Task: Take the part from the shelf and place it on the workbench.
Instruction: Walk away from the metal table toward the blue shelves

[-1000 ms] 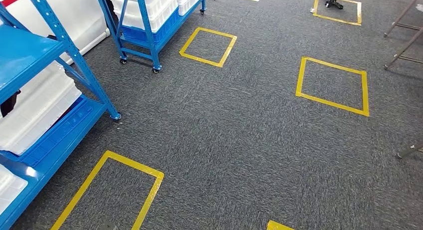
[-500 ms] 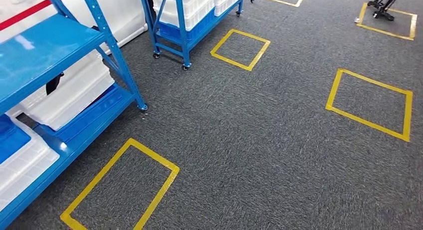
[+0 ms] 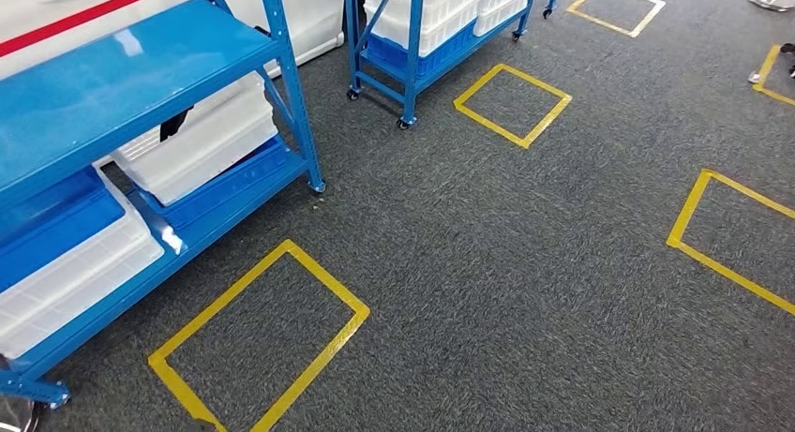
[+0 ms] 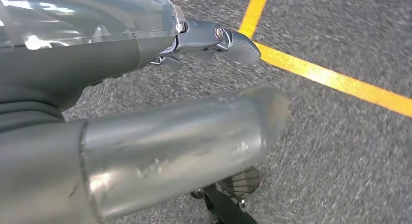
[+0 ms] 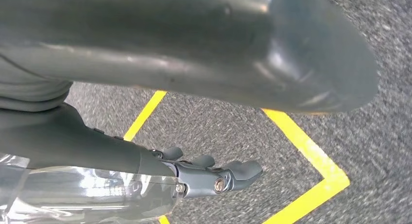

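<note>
- Step in hand: approach. The robot stands on grey carpet facing the storage area; no part has been taken and no reach has begun, judging from both arms hanging over the floor in the wrist views.
- Left of the head view: a blue shelf fills the upper left. On its lower level sit white bins, one beside a blue lid. The part presumably lies somewhere on this shelf, but it cannot be picked out here.
- Lower centre: a yellow tape square marks the floor just in front of the shelf, probably the standing position for picking.
- Top centre: a wheeled blue cart carries more white bins.
- Right edge: a further tape square. No workbench is seen.
- Left hand: released, fingers extended, grasping nothing.
- Right hand: released, likewise holding nothing.
- Next move calls for stepping into the marked square, squaring up to the shelf, locating the part, then raising a hand toward it.
</note>
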Tool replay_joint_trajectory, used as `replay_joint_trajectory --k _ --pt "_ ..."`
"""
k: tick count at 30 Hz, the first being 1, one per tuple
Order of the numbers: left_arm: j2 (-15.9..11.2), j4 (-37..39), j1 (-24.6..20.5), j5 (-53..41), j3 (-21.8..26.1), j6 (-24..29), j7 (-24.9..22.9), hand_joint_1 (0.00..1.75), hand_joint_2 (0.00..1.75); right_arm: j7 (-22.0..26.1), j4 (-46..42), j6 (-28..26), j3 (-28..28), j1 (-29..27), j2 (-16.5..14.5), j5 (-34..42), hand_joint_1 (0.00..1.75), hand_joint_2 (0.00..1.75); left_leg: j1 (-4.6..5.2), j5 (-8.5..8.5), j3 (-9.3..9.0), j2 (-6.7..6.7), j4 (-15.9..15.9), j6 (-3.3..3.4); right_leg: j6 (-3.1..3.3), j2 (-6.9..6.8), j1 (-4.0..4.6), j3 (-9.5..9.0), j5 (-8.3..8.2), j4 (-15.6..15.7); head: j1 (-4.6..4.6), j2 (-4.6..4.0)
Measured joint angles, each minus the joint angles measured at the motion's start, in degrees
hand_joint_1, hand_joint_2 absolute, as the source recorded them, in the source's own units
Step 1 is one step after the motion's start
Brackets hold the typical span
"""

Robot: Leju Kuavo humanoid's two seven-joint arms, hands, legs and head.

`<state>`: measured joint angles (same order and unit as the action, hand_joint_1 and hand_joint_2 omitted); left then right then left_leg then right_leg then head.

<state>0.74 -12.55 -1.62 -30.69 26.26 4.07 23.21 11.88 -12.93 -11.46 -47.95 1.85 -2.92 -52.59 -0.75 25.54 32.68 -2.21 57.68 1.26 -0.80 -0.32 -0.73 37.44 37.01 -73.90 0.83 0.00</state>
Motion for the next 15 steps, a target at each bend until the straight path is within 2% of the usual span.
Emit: replay_joint_trajectory --k 1,2,3,4,5,6,7,8,9,10,11,13,14,15 --pt "0.0 0.0 0.1 0.0 0.1 0.0 0.0 0.00 0.00 0.0 0.0 0.0 -0.1 0.0 0.0 -0.1 0.00 0.00 0.06 -0.03 0.00 -0.78 0.0 -0.01 0.16 0.17 0.01 0.05 -1.13 0.3 0.00 0.00" --pt "0.0 0.0 0.1 0.0 0.2 -0.1 0.0 0.00 0.00 0.0 0.0 -0.1 -0.1 -0.1 0.0 -0.1 0.00 0.00 0.10 -0.06 -0.04 -1.58 0.1 -0.05 0.43 0.54 0.02 -0.97 -3.21 2.8 0.00 0.00" --pt "0.0 0.0 0.1 -0.1 0.3 -0.1 0.0 0.00 0.00 0.0 0.0 -0.1 -0.2 -0.1 0.0 -0.2 0.00 0.00 0.09 -0.10 -0.06 -2.35 0.1 -0.12 0.77 1.64 0.04 -2.69 -5.61 6.8 0.01 0.00" --pt "0.1 0.0 0.0 -0.1 0.4 -0.2 0.1 0.00 0.00 -0.1 0.0 -0.2 -0.3 -0.1 0.0 -0.2 0.00 0.00 0.14 -0.14 0.02 -3.06 0.2 -0.29 1.11 3.34 0.05 -4.38 -7.38 10.8 -0.01 0.00" --pt "0.2 0.0 0.0 -0.1 0.5 -0.2 0.1 0.00 0.00 -0.1 0.0 -0.2 -0.5 -0.1 0.0 -0.2 0.00 0.00 0.12 -0.23 0.18 -3.80 0.2 -0.57 1.31 4.66 0.08 -5.60 -8.48 13.7 -0.01 0.00" --pt "0.2 0.0 -0.1 -0.2 0.7 -0.3 0.2 0.00 0.00 -0.1 0.0 -0.3 -0.6 -0.1 0.0 -0.3 0.00 0.00 0.03 -0.34 0.40 -4.47 0.3 -0.91 1.43 5.58 0.17 -6.21 -8.84 15.2 -0.02 0.00" --pt "0.3 0.0 -0.1 -0.2 0.8 -0.3 0.2 0.00 0.00 -0.1 0.0 -0.3 -0.7 -0.1 0.0 -0.3 0.00 0.00 -0.07 -0.50 0.60 -5.18 0.2 -1.33 1.49 5.59 0.29 -6.33 -8.75 15.7 -0.03 0.00" --pt "0.3 0.0 0.0 -0.2 0.9 -0.3 0.2 0.00 0.00 -0.1 0.0 -0.3 -0.8 0.0 0.0 -0.3 0.00 0.00 -0.19 -0.69 0.80 -5.92 0.1 -1.75 1.59 4.81 0.38 -6.39 -8.89 15.8 -0.02 0.00" --pt "0.3 0.0 0.1 -0.2 0.9 -0.3 0.2 0.00 0.00 -0.1 0.0 -0.3 -0.8 0.1 -0.1 -0.3 0.00 0.00 -0.28 -0.67 0.95 -5.97 0.1 -2.05 1.82 3.99 0.35 -6.52 -9.08 16.1 -0.05 0.00" --pt "0.2 0.0 0.2 -0.2 1.0 -0.3 0.2 0.00 0.00 -0.1 0.0 -0.3 -0.8 0.1 -0.1 -0.3 0.00 0.00 -0.21 -0.10 1.34 -4.97 0.9 -2.32 2.10 3.20 0.27 -6.67 -9.30 16.5 -0.15 -0.01" --pt "0.2 0.0 0.2 -0.2 1.0 -0.3 0.2 0.00 0.00 -0.1 0.0 -0.3 -0.8 0.0 -0.2 -0.3 0.00 0.00 -0.11 1.17 2.21 -3.34 2.7 -2.53 2.46 2.26 0.19 -6.81 -9.48 16.9 -0.35 -0.01" --pt "0.1 0.0 -0.1 -0.1 1.0 -0.4 0.3 0.00 0.00 -0.2 0.0 -0.4 -0.9 -0.2 -0.3 -0.3 0.00 0.00 0.01 5.03 5.09 0.23 9.2 -2.87 2.96 0.40 0.28 -6.89 -9.57 17.2 -0.71 -0.01" --pt "0.1 0.0 -0.2 -0.1 1.1 -0.6 0.3 0.00 0.00 -0.2 0.1 -0.4 -0.9 -0.3 -0.3 -0.3 0.00 0.00 -0.03 6.66 6.61 0.99 12.7 -3.06 3.11 -0.59 0.37 -6.83 -9.51 17.1 -0.79 0.00" --pt "0.1 0.0 -0.2 0.0 1.1 -0.7 0.3 0.00 0.00 -0.2 0.1 -0.4 -1.0 -0.3 -0.3 -0.3 0.00 0.00 -0.07 7.35 7.43 1.39 14.9 -3.22 3.13 -1.49 0.42 -6.77 -9.46 17.0 -0.80 0.00"
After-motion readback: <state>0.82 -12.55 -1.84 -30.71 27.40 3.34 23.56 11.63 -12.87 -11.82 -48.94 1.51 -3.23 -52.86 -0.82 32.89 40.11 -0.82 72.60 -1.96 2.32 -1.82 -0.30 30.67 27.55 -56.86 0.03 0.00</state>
